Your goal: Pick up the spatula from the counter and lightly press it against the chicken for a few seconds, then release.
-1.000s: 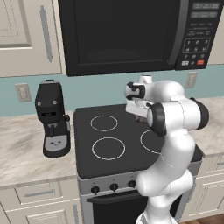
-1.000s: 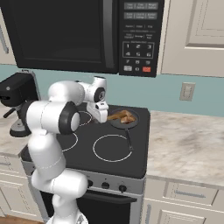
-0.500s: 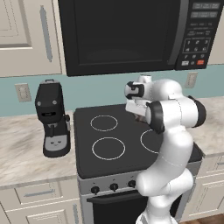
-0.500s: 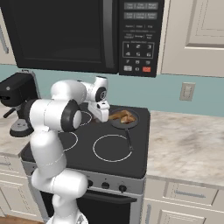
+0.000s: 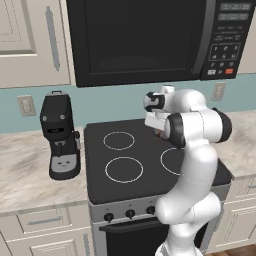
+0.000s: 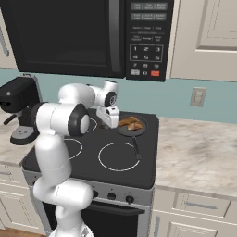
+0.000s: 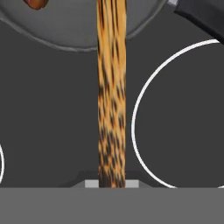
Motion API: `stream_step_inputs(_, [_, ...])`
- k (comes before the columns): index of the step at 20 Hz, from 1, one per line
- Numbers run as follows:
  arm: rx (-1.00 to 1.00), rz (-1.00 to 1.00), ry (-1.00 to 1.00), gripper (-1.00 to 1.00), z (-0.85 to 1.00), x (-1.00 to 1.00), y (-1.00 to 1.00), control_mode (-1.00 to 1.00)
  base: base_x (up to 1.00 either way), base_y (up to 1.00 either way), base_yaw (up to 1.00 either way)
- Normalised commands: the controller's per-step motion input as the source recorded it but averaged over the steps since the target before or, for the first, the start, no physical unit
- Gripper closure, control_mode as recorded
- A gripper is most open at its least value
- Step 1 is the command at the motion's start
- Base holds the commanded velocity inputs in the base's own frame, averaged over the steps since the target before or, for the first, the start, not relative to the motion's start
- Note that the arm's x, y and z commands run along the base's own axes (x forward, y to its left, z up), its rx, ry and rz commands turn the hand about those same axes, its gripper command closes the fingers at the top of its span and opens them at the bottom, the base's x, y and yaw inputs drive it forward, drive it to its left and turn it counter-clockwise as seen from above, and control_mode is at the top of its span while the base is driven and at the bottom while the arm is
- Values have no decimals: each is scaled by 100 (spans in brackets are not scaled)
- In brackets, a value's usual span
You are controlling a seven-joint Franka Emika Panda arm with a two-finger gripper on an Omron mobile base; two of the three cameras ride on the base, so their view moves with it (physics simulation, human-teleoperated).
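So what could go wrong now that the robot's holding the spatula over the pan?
1. The gripper pinches the spatula by its very end, so it might twist or slip when pressed.
2. A hard push could slide the pan on the smooth stove or squash the chicken.
3. In the hand view the chicken sits off to one side of the spatula, so it may miss.

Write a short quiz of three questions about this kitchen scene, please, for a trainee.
1. True or false: the pincer is shut on the mottled orange-brown spatula.
2. Where does the round dark frying pan with brown chicken pieces sit on the black stove? A) back right burner B) front left burner C) front right burner
3. Name the black appliance on the marbled counter left of the stove.
Key: 1 true; 2 A; 3 coffee machine.
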Motion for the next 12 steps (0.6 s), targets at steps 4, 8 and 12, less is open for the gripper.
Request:
stream_step_inputs(4, [3,0,2,100,-12,18,-8,-100,0,0,0])
stream_step_inputs(8, [2,0,2,100,-11,18,-7,-100,0,0,0])
stream_step_inputs(12, [2,0,1,100,-6,20,-8,-100,0,0,0])
